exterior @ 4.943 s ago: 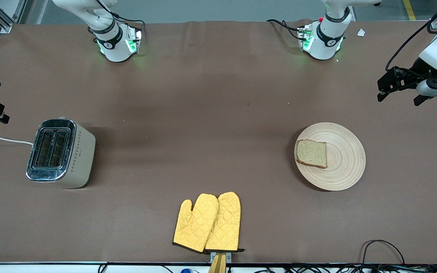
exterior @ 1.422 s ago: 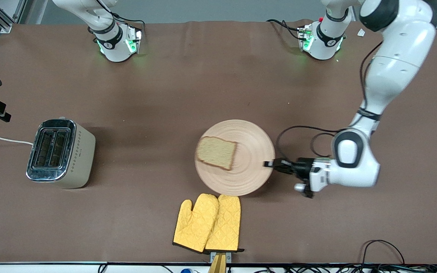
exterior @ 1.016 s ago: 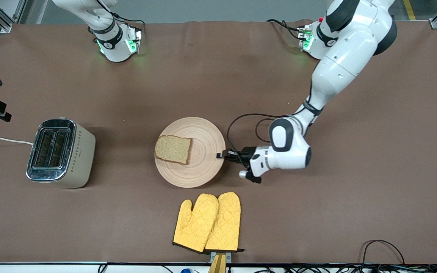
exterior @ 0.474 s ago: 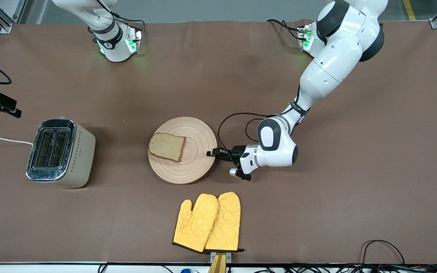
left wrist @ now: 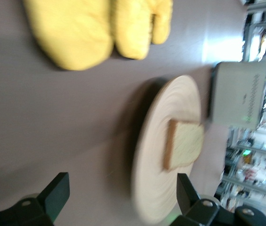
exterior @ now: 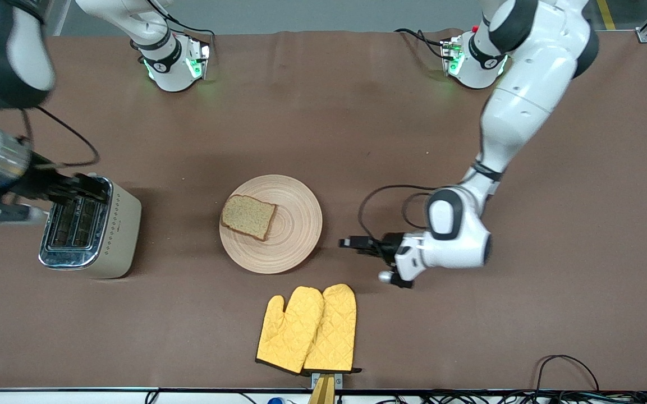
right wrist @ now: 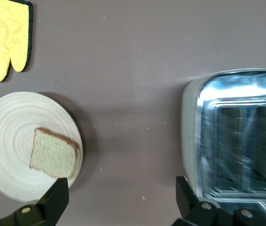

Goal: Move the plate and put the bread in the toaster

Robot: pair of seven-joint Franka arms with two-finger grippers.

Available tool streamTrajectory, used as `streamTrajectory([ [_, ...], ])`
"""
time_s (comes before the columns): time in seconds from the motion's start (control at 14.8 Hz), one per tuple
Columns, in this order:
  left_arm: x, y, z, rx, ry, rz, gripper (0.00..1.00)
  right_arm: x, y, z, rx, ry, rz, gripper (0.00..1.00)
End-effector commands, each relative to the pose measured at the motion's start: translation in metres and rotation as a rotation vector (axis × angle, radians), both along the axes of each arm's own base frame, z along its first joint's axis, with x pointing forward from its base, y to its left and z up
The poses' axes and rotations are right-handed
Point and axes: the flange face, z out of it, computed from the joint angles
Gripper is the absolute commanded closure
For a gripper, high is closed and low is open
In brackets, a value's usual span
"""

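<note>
Chrome toaster (exterior: 88, 227) part-hidden beneath right gripper (exterior: 88, 188), jaws spread; left gripper (exterior: 349, 243) jaws spread.

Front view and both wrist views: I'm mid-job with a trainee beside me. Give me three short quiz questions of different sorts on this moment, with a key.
1. True or false: the bread lies on the plate.
2. Multiple choice: the right gripper is over (A) the oven mitts, (B) the toaster, (C) the plate.
3. Fill in: the left gripper, fingers open, is low over the table beside the plate and holds ____.

Key: 1 true; 2 B; 3 nothing.
</note>
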Motion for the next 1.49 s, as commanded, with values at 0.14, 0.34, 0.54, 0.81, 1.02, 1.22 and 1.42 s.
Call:
streamTrajectory([
  [0.14, 0.035, 0.133, 0.052, 0.131, 0.007, -0.111, 0.00, -0.056, 0.090, -0.109, 0.003, 0.000, -0.144, 0.00],
  [0.34, 0.043, 0.176, 0.114, 0.368, -0.118, -0.214, 0.00, -0.080, 0.130, -0.166, -0.002, -0.045, -0.199, 0.00],
  [0.54, 0.037, 0.190, 0.204, 0.609, -0.252, -0.258, 0.00, -0.089, 0.149, -0.209, -0.023, -0.034, -0.229, 0.00],
  [0.81, -0.006, 0.193, 0.320, 0.731, -0.243, -0.219, 0.00, -0.091, 0.152, -0.230, -0.045, -0.003, -0.259, 0.01],
  [1.02, -0.038, 0.204, 0.375, 0.774, -0.234, -0.215, 0.00, -0.096, 0.163, -0.244, -0.053, 0.002, -0.294, 0.09],
  [1.22, -0.043, 0.238, 0.384, 0.788, -0.205, -0.187, 0.00, -0.096, 0.164, -0.247, -0.054, 0.002, -0.302, 0.22],
  [1.42, -0.070, 0.241, 0.437, 0.836, -0.262, -0.117, 0.00, -0.096, 0.166, -0.252, -0.052, -0.006, -0.307, 0.30],
])
